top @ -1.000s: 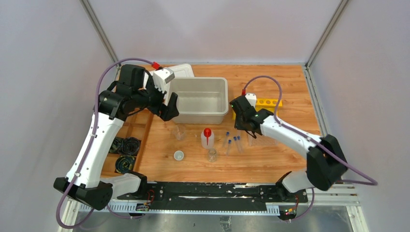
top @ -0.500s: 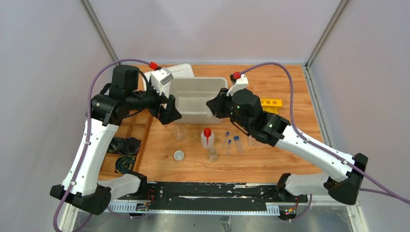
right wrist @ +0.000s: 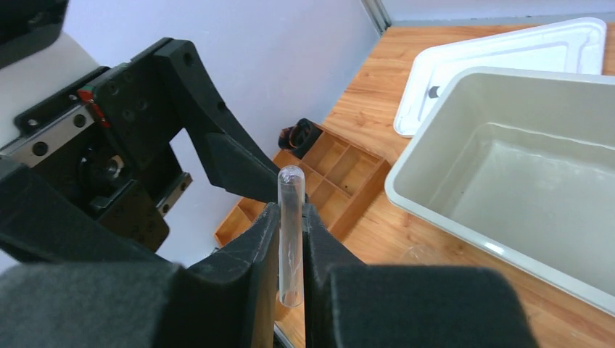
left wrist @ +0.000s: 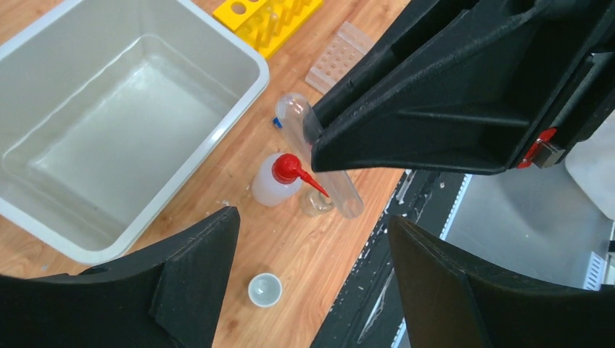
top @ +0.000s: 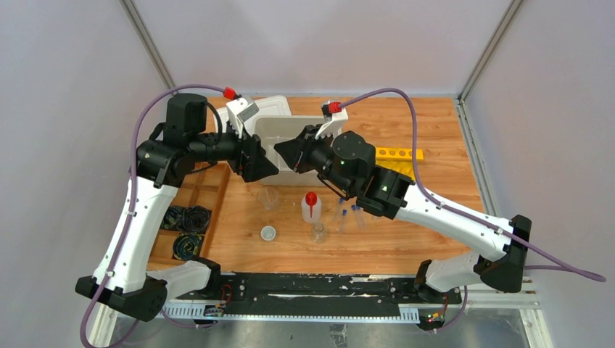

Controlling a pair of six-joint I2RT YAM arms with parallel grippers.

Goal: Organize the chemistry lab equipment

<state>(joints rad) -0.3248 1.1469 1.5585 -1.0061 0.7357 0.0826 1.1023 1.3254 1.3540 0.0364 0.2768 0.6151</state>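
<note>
Your right gripper (right wrist: 290, 246) has swung left from the rack (top: 399, 154) and now meets the left gripper (left wrist: 312, 225) over the bin (left wrist: 246, 69). It is clamped on a tube (right wrist: 291, 217). The left jaws stand wide, gripping nothing, so a handover looks due. The bin is empty; the tray (right wrist: 341, 170) holds coils (top: 190, 217).

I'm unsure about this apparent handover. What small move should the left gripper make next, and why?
Probably ease the left gripper forward until its open fingers straddle the free end of the test tube. The right gripper is shut on the tube, presenting it, and the left jaws are not yet around it.
</note>
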